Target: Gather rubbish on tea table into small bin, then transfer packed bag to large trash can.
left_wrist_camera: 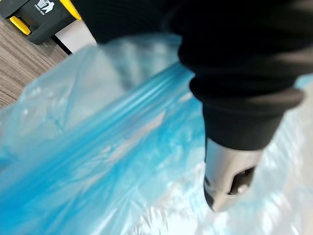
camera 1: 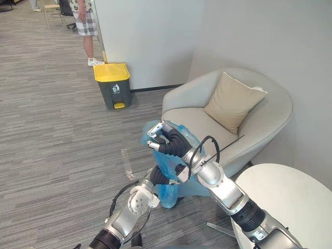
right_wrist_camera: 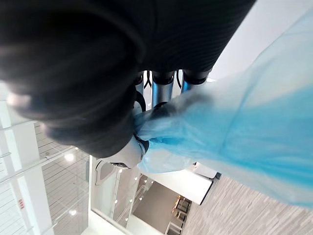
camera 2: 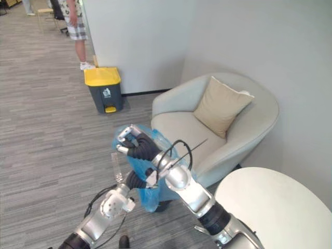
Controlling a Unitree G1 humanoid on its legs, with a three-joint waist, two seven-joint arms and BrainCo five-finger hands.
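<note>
Bag [camera 1: 169,196]: blue, held up before armchair [camera 1: 228,135], neck clamped by fingers of right hand [camera 1: 158,139]. Left hand [camera 1: 158,177] at bag's side, fingers hidden, state untold. Can [camera 1: 113,83]: far left.

Bright, even, diffuse; no hard shadows anywhere. Soft shade under the pale beige upholstered armchair [camera 1: 228,140], darkest at its near right. White painted wall [camera 1: 155,36] left of the corner brighter than the stretch right of it. Round white table [camera 1: 290,202], near right, close to washed out. Translucent blue plastic bag [left_wrist_camera: 98,161] backlit, with white glare patches on the crumpled film. Small round ceiling lamps [right_wrist_camera: 69,157] as bright spots; dark ribbed cover of right hand [right_wrist_camera: 88,63] almost featureless black against the light wall.
</note>
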